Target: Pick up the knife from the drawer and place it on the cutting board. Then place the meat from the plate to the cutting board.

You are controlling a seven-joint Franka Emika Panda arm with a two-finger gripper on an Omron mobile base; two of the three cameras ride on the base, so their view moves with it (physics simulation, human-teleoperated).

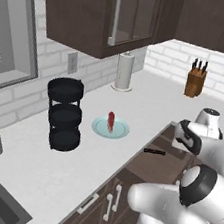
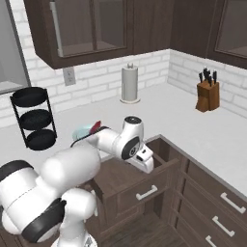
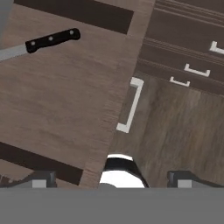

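Your knife (image 3: 41,43) lies flat in the open drawer (image 3: 57,109), handle toward the drawer front. Your claw (image 3: 111,179) hangs above the drawer, wide apart and empty. The meat (image 1: 111,120) sits on the plate (image 1: 121,131) on the bench (image 1: 151,99).

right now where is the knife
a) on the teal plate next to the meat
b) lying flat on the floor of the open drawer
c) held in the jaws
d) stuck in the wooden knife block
b: the knife lies flat on the wooden floor of the open drawer, black handle and silver blade both showing, while the plate on the counter holds only the meat.
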